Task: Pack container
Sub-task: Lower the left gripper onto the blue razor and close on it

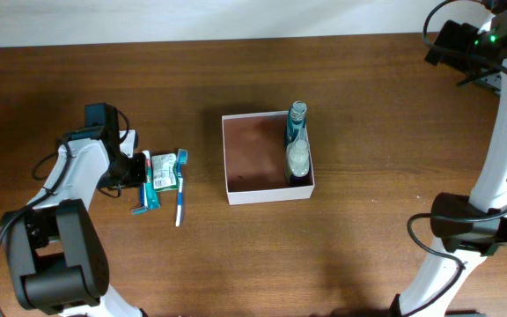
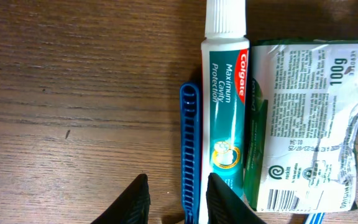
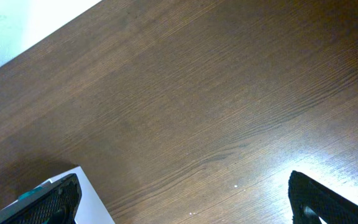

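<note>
Toward the left edge of the worktop (image 1: 368, 106), the left gripper (image 2: 178, 185) sits low over a small cluster of toiletries. Its pincer is partly released: the two dark fingers (image 2: 134, 202) stand a little apart on either side of a blue ridged handle (image 2: 189, 137). Bare wood shows between the left finger and the handle, so nothing is clenched. The right finger covers the lower end of the toothpaste tube (image 2: 225, 106), which lies just beside the handle and parallel to it, touching or nearly so. Against the far side of the tube lies a crumpled green-and-white packet (image 2: 309, 124), its edge overlapping the tube's side. A blue-and-white toothbrush (image 1: 180, 192) lies just right of the packet.

The container (image 1: 267, 195) sits near the middle of the worktop, well apart from the toiletries, its reddish-brown floor mostly bare. Bottles (image 1: 297, 150) are inside against its right wall, dark blue and pale. Whether they stand or lie, I cannot tell.

Near the far right corner of the worktop, the right gripper (image 3: 182, 199) is fully released. Its fingers are spread wide at the lower corners of the wrist view, with mostly wood grain between them.
</note>
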Available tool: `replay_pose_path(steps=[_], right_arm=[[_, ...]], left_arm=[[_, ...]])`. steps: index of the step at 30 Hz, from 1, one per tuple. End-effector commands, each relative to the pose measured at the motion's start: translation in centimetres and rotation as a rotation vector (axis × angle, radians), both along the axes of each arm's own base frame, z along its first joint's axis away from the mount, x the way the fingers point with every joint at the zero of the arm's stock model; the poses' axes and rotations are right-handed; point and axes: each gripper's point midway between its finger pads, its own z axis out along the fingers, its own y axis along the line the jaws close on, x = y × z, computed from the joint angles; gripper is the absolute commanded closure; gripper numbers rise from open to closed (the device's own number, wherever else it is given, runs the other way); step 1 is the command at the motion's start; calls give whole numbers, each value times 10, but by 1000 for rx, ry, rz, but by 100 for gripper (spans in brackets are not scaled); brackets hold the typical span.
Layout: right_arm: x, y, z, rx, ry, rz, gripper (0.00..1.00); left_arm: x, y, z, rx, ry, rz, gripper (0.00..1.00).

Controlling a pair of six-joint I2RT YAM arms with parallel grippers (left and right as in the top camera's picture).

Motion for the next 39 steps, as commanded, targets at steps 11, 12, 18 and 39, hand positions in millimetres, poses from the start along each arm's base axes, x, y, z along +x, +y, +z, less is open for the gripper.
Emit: replay_pose_path(steps=[11, 12, 18, 39], right_arm=[[-5, -2, 6, -13, -7, 2, 2], [-5, -2, 6, -13, -7, 2, 2], [-5, -2, 6, -13, -8, 2, 2], [-5, -2, 6, -13, -8, 2, 2]], left_arm=[[-19, -5, -27, -21, 35, 2, 68], [-20, -5, -28, -20, 37, 7, 68], [-21, -5, -31, -21, 34, 8, 68], [-22, -5, -34, -20, 33, 7, 69]])
